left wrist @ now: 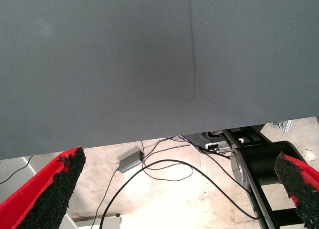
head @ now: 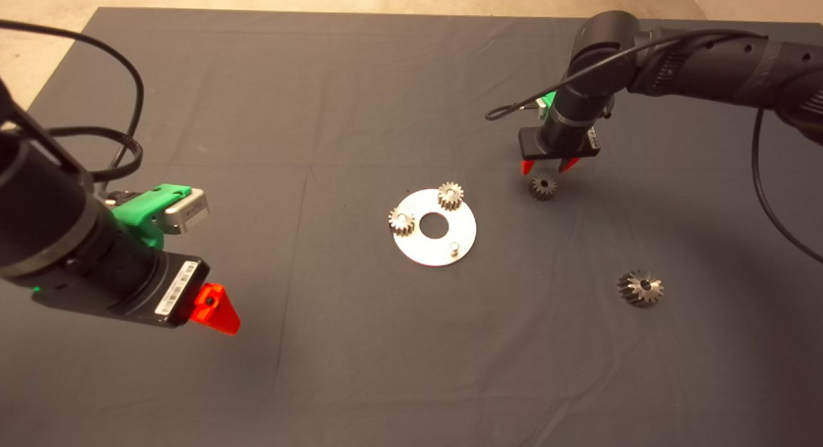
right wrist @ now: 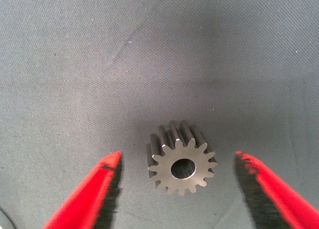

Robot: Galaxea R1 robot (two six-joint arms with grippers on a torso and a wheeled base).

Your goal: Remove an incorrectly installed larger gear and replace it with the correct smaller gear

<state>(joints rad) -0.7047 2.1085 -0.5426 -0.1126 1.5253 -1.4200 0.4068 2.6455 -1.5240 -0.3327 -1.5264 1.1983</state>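
The smaller gear (head: 543,187) (right wrist: 181,158) lies flat on the mat, right of the round silver plate (head: 443,238). My right gripper (head: 548,166) (right wrist: 179,189) hovers just above it, open, with a red finger on either side and a gap to each. The larger gear (head: 640,288), with slanted teeth, lies loose on the mat toward the front right. The plate carries two small gears (head: 451,195) (head: 401,221) and one bare pin (head: 454,246). At the left my left gripper (head: 215,309) (left wrist: 174,189) is open and holds nothing.
The dark mat (head: 308,112) covers the table, with pale floor past its far edge. In the left wrist view the mat's edge, cables (left wrist: 164,169) and a small grey box (left wrist: 131,162) on the floor show.
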